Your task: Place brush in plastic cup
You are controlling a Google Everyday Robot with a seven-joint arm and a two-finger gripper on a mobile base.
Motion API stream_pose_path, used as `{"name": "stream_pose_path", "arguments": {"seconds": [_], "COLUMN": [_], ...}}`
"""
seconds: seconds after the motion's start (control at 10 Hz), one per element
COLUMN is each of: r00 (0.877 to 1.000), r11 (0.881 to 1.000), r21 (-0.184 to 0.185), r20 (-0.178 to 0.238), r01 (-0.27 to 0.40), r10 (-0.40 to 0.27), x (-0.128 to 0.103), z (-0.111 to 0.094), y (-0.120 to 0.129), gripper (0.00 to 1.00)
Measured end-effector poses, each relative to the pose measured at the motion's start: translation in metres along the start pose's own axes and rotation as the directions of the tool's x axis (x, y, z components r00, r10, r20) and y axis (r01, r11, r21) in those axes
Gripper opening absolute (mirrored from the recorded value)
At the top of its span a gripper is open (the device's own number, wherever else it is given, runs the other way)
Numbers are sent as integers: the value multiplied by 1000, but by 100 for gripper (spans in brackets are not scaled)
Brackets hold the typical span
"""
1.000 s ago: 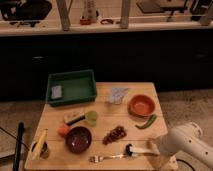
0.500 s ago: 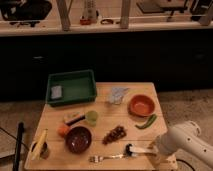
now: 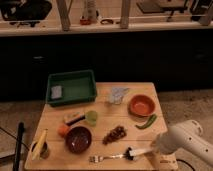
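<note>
The white arm enters from the view's lower right, slanting down toward the view's left. Its gripper sits low at the arm's tip.

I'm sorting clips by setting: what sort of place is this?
Probably a lab or office test area: a small wooden table of assorted props stands before a long dark counter, with what look like office chairs behind. The robot's tool is at the table's front right, by the brush.
</note>
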Motion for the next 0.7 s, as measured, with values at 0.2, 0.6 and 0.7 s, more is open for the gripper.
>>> {"name": "stream_pose_path", "arguments": {"seconds": [0.2, 0.6, 0.7], "r00": [1000, 996, 994], "r11": [999, 996, 995], "r21": [22, 38, 35], "r20": [3, 38, 48], "r01": [30, 79, 94], "r10": [-30, -81, -96], "x": [-6, -12, -13], "z": [-20, -40, -45], "y": [-10, -26, -28], "gripper": [0, 0, 0]}}
